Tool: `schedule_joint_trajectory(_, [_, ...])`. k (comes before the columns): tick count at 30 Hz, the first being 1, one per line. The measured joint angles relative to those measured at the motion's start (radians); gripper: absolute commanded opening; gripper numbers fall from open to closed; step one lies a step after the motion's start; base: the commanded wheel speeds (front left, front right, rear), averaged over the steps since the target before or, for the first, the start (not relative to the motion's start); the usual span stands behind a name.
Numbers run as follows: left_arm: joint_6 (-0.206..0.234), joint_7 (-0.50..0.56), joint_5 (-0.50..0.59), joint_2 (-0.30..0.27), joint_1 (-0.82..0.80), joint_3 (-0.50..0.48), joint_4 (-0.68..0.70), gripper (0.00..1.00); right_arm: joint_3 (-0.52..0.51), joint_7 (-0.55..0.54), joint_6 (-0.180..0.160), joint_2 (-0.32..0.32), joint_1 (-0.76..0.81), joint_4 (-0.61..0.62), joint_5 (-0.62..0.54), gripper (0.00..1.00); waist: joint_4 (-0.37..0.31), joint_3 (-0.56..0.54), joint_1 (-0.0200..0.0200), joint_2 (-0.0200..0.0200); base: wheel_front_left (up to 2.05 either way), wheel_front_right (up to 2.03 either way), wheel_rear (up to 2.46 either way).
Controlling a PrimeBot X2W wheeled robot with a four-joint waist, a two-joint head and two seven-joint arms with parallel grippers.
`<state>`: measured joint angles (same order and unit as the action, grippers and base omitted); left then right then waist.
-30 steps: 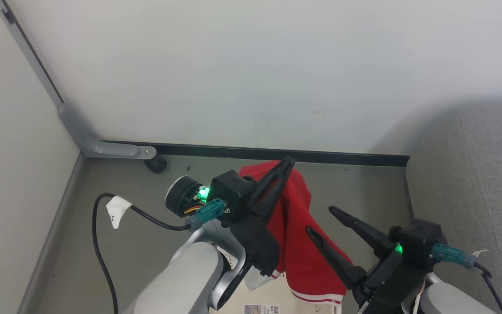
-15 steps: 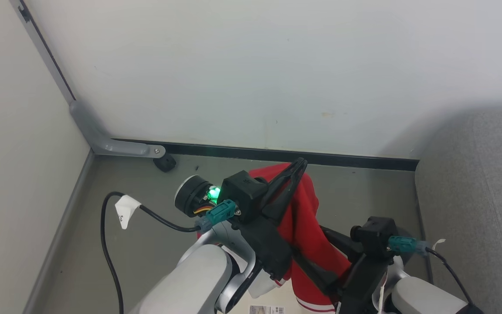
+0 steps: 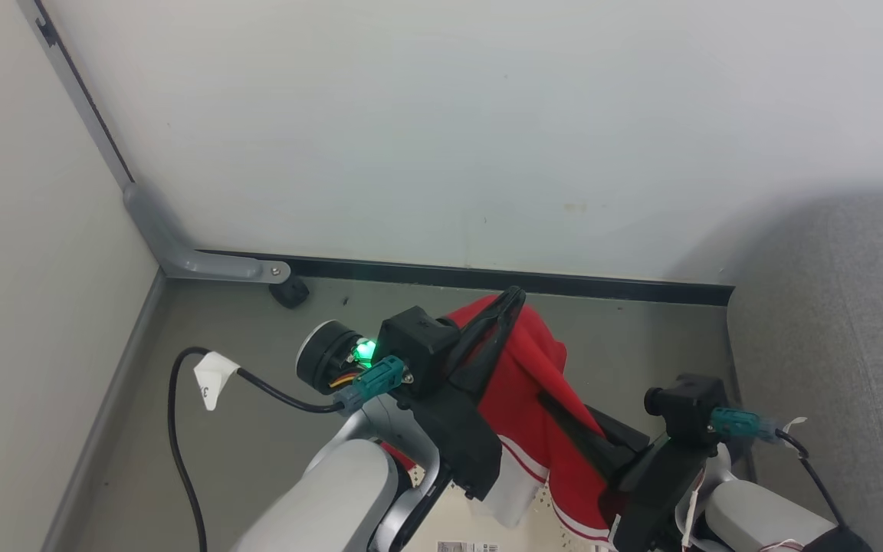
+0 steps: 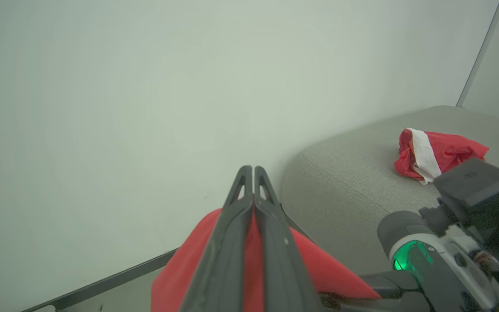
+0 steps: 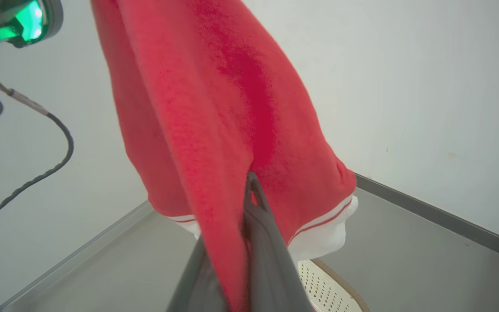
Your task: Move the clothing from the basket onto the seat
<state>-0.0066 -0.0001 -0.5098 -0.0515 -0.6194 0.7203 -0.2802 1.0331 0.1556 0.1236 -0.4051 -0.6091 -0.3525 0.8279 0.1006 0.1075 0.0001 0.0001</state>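
A red garment [image 3: 522,383] with white trim hangs above the grey floor, close to the wall. My left gripper [image 3: 514,297] is shut on its top edge, and in the left wrist view the red garment [image 4: 176,273] spreads to both sides of the closed left gripper [image 4: 249,170]. Lower down, my right gripper [image 3: 553,405] is shut on the hanging cloth; the right gripper [image 5: 249,190] pinches a fold of the red garment [image 5: 215,108]. Below it shows part of the cream perforated basket [image 5: 329,288]. The grey seat [image 3: 832,345] lies to the right.
A second red and white garment [image 4: 435,151] lies bunched on the seat [image 4: 353,173]. A black cable [image 3: 173,437] with a white tag runs over the floor at left. A grey bracket [image 3: 181,257] and a dark skirting line the white wall close ahead.
My right gripper, open one second ago, has swung in and shut on the hanging garment. The left gripper keeps its hold. The head camera has shifted slightly.
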Motion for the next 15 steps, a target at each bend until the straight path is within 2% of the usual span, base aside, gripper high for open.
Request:
schedule_joint_trajectory(4, [0.012, 0.007, 0.000, -0.018, 0.020, -0.011, 0.006, 0.00, -0.002, 0.030, 0.000, -0.012, -0.008, -0.010, 0.010, 0.00, -0.011, -0.001, 0.0000, 0.0000, 0.00, 0.00, 0.00])
schedule_joint_trajectory(5, [0.017, 0.007, 0.000, -0.021, 0.023, -0.013, 0.010, 0.05, -0.006, 0.036, 0.000, -0.014, -0.013, -0.010, 0.012, 0.00, -0.015, -0.001, 0.0000, -0.0001, 0.00, 0.00, 0.00])
schedule_joint_trajectory(6, [0.017, 0.007, -0.002, -0.022, 0.026, -0.015, 0.012, 0.05, -0.011, 0.042, 0.000, -0.016, -0.016, -0.011, 0.016, 0.00, -0.019, -0.002, 0.0000, -0.0001, 0.00, 0.00, 0.00])
schedule_joint_trajectory(9, [0.020, 0.008, -0.007, -0.023, 0.032, -0.016, 0.026, 1.00, -0.033, 0.063, 0.000, -0.036, -0.017, -0.015, 0.025, 0.00, -0.036, -0.004, 0.0000, -0.0001, 0.00, 0.00, 0.00])
schedule_joint_trajectory(15, [0.024, 0.009, -0.007, -0.044, 0.042, -0.016, 0.046, 1.00, -0.067, 0.075, 0.000, -0.067, -0.015, -0.021, 0.047, 0.00, -0.063, -0.009, 0.0000, 0.0000, 0.00, 0.00, 0.00])
